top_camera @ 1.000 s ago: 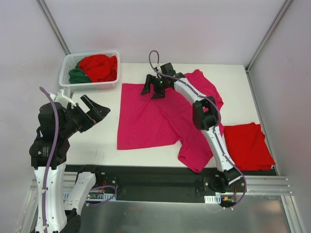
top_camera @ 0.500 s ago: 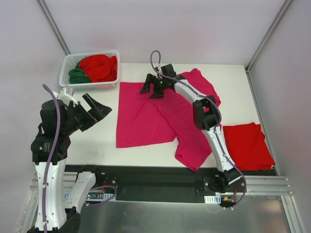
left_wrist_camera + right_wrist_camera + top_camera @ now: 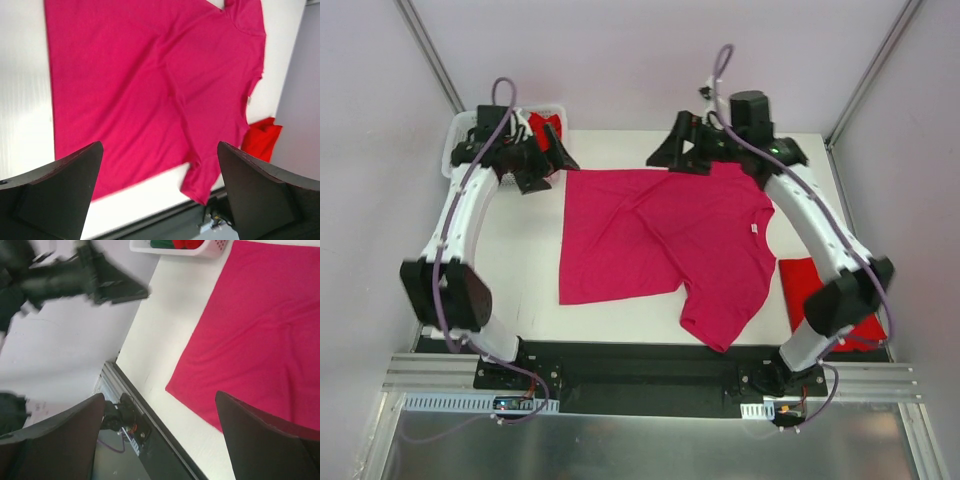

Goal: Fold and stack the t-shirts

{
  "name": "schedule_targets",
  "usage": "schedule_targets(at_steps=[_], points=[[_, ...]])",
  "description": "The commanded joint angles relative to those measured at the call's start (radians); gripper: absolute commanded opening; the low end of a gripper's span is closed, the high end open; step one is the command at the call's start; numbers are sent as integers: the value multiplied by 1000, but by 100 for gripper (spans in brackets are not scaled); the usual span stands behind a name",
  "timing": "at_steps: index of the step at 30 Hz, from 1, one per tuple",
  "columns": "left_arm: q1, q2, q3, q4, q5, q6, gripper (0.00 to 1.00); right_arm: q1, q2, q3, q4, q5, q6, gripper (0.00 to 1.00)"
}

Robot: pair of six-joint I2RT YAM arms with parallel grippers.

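A magenta-pink t-shirt [image 3: 660, 235] lies spread on the white table [image 3: 520, 260], one sleeve reaching toward the near edge. My left gripper [image 3: 548, 165] hangs open above the shirt's far left corner, beside the basket. Over the shirt's far edge my right gripper [image 3: 680, 152] is open too. Neither holds anything. A folded red t-shirt [image 3: 820, 285] lies at the right, partly behind the right arm. The left wrist view looks down on the magenta shirt [image 3: 150, 85] and the red one [image 3: 262, 137] between open fingers [image 3: 55, 195]. The right wrist view shows the magenta shirt's left part [image 3: 260, 335].
The white lattice basket [image 3: 460, 150] sits at the far left corner, mostly hidden by the left arm, with red cloth [image 3: 542, 125] showing inside. It also appears in the right wrist view, basket [image 3: 200, 247], next to the blurred left arm [image 3: 75, 275]. Grey walls enclose the table.
The left arm swung over to the basket. The right gripper rose off the magenta shirt toward the far edge. The shirt's right half is now less hidden by the arm.
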Motion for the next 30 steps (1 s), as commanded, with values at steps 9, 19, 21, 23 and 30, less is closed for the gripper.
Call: schedule_targets(at_steps=[9,19,21,23,30], points=[[-258,570,529,-104,-328,194,99,-15,-437,-325,-434,150,-173,96],[-280,802,780,-297,-512,217,99,-15,-526,-388,-547,191,-193,96],[-261,836,777,-313,-472,195,99,-16,-527,-391,-566,193,-199,96],[-244,857,786,-316,-454,188,99,-16,-526,-393,-576,191,-205,96],[-177,949,876,-273,-204,108,99,-16,-507,-387,-601,187,-225,96]])
